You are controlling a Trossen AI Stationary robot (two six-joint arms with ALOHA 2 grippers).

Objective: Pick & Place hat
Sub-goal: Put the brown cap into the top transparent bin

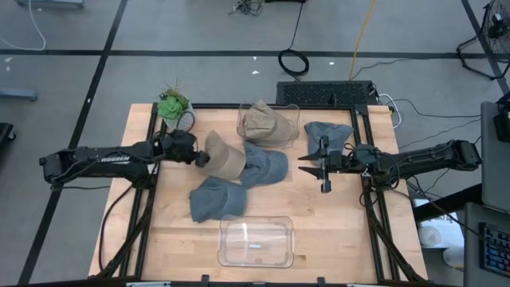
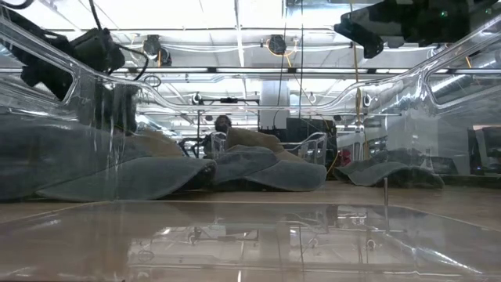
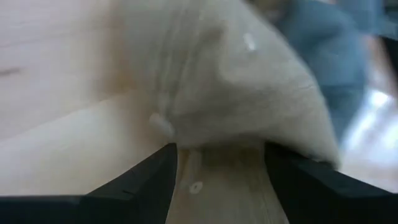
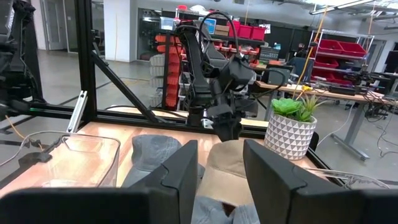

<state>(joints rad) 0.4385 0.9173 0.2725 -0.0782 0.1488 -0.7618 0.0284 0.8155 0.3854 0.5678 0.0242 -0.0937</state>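
A tan hat [image 1: 225,158] lies mid-table on its underside, with a blue hat [image 1: 268,166] lapping against its right side and a grey-blue hat [image 1: 215,199] in front of it. My left gripper [image 1: 202,158] is open at the tan hat's left end. In the left wrist view its fingers [image 3: 146,180] stand on either side of the tan cloth [image 3: 230,87]. My right gripper [image 1: 315,169] hovers open to the right of the blue hat and holds nothing. The right wrist view looks past the gripper [image 4: 221,180] onto the tan hat [image 4: 231,160]. My left gripper comes slanting down from the table's left side. Its open fingers straddle the left end of the tan hat [image 3: 217,165], which rests on the table. Whether the fingers touch the cloth, I cannot tell.
A clear container [image 1: 256,241] stands at the near edge. Another clear container [image 1: 296,127] at the far side holds a second tan hat [image 1: 265,121]. One more blue hat [image 1: 328,135] lies far right. A potted plant [image 1: 174,106] stands just beyond my left gripper.
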